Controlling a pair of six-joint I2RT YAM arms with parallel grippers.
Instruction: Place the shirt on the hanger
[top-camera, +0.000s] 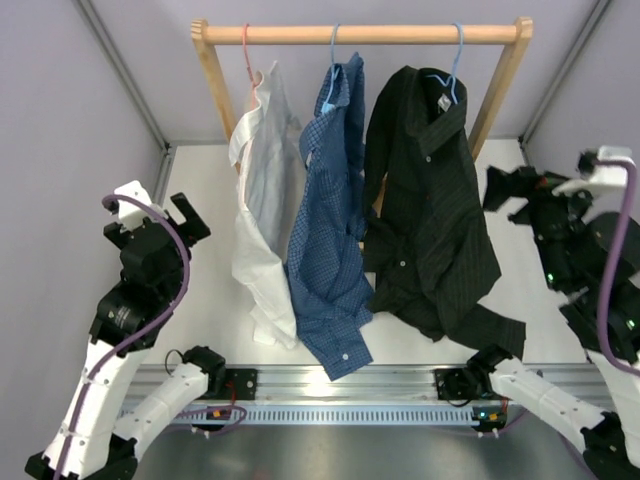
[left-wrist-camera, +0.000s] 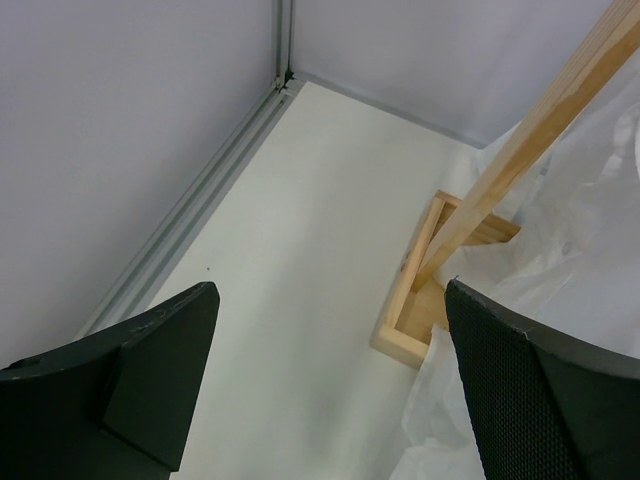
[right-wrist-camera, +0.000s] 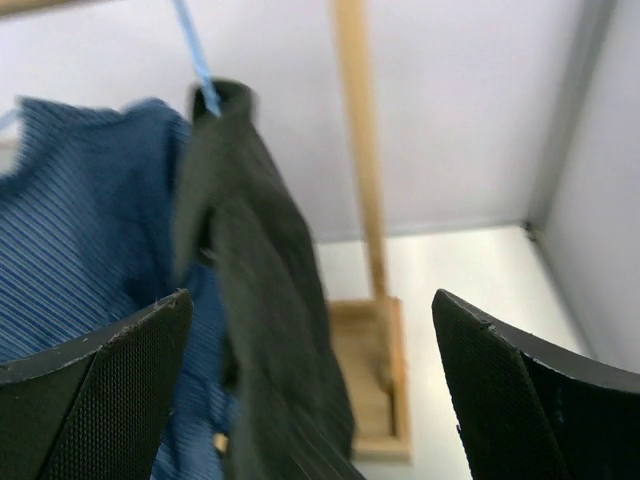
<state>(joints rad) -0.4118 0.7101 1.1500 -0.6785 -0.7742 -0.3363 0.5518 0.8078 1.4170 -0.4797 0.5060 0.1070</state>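
Hanging from the hanger (top-camera: 452, 75) at the right end of the wooden rail (top-camera: 360, 34), the shirt (top-camera: 430, 200) was seen draped somewhat crookedly, its hem reaching low towards the tabletop (top-camera: 210, 290). The task was judged essentially done; at most some straightening was left. Three shirts were counted: the black one, a blue checked shirt (top-camera: 335, 240) beside it and a white shirt (top-camera: 262, 210) at the left. Each was borne by its own hanger, three in all. The jaws of the left gripper (left-wrist-camera: 330, 380) and of the right gripper (right-wrist-camera: 310, 390) were spread wide, nothing held, both kept clear of the garment.
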